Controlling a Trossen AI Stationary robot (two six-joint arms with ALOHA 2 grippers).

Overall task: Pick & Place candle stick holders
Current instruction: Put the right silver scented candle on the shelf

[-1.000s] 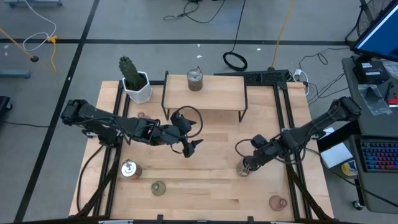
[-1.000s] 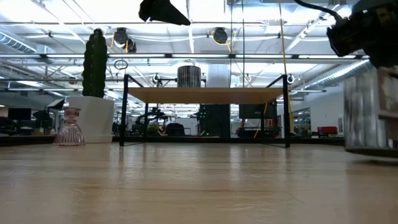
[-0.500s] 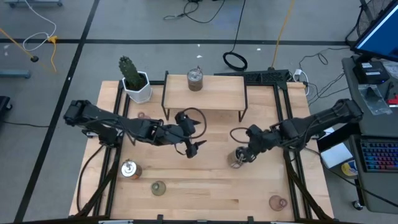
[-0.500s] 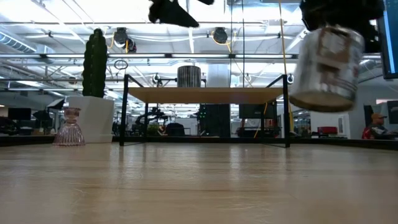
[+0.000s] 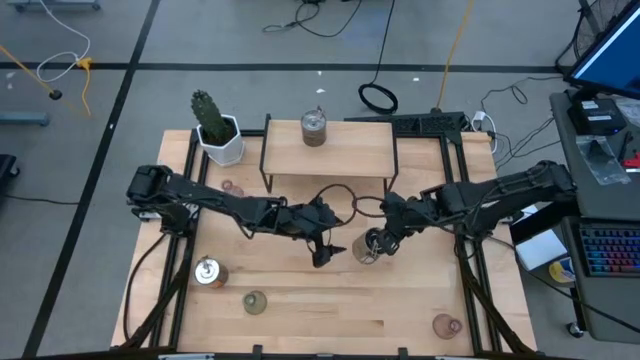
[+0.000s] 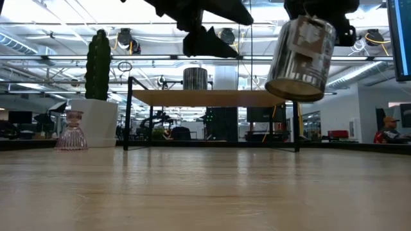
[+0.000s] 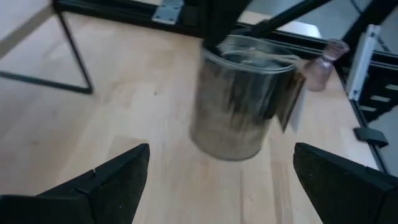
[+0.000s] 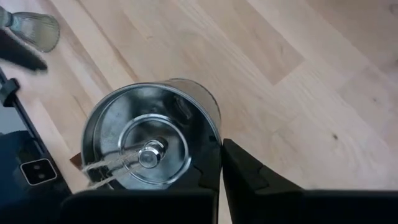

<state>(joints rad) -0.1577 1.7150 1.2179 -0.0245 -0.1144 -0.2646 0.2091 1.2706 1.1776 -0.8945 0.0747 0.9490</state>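
At frame centre, right gripper (image 5: 378,242) clamps a metal holder (image 5: 366,249) aloft; open left gripper (image 5: 328,250) should close squarely before release

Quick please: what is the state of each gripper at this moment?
Left gripper: open, holding nothing, facing the silvery holder.
Right gripper: shut on the silvery holder, lifted off the table.

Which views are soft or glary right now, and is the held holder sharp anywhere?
Left wrist view: the silvery holder is motion-smeared, its metal streaked with reflections, and the open left claw fingers are dark but sharp-edged. Low view: bright ceiling lights wash out the top; the holder is slightly soft. Right wrist view: sharpest, the holder crisp in the right claw.
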